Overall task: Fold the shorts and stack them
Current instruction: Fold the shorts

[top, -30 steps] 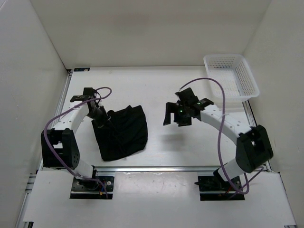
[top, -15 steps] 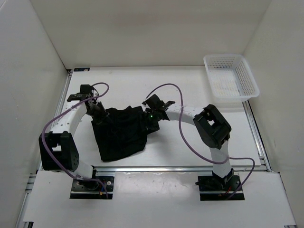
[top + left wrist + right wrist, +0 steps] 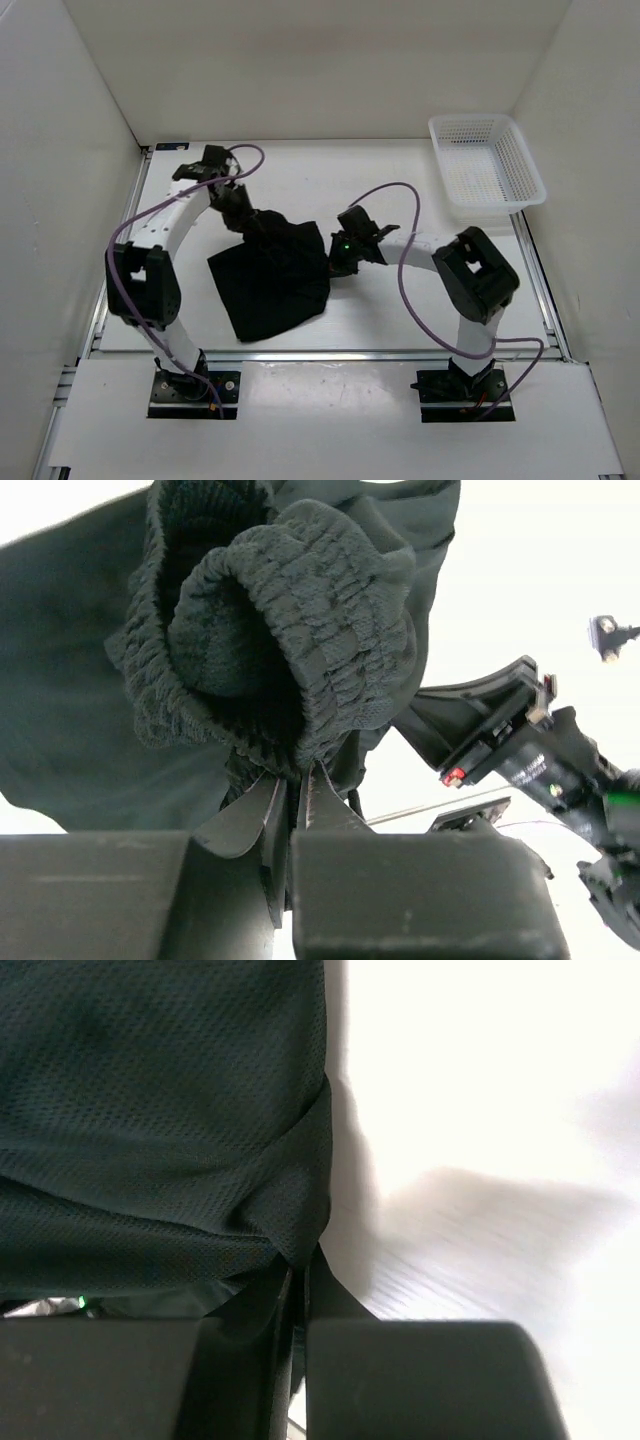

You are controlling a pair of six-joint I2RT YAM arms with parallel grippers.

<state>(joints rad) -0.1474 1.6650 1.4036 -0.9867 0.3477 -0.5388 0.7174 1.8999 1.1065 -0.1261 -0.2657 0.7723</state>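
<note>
The black shorts (image 3: 272, 275) lie partly lifted in the middle of the table. My left gripper (image 3: 243, 213) is shut on the shorts at their upper left corner; in the left wrist view the bunched elastic waistband (image 3: 300, 630) rises out of the closed left gripper (image 3: 293, 778). My right gripper (image 3: 332, 262) is shut on the shorts at their right edge. The right wrist view shows a pinched fold of the black mesh shorts (image 3: 160, 1120) held by the closed right gripper (image 3: 298, 1258). The right arm's gripper body (image 3: 520, 750) shows past the cloth in the left wrist view.
A white mesh basket (image 3: 487, 162) stands at the back right corner of the table. White walls close the table in on the left, back and right. A metal rail (image 3: 330, 354) runs along the near edge.
The right arm swung left to the shorts' right edge and its gripper closed on the cloth. The left gripper carried its corner back and to the right, dragging the shorts along.
</note>
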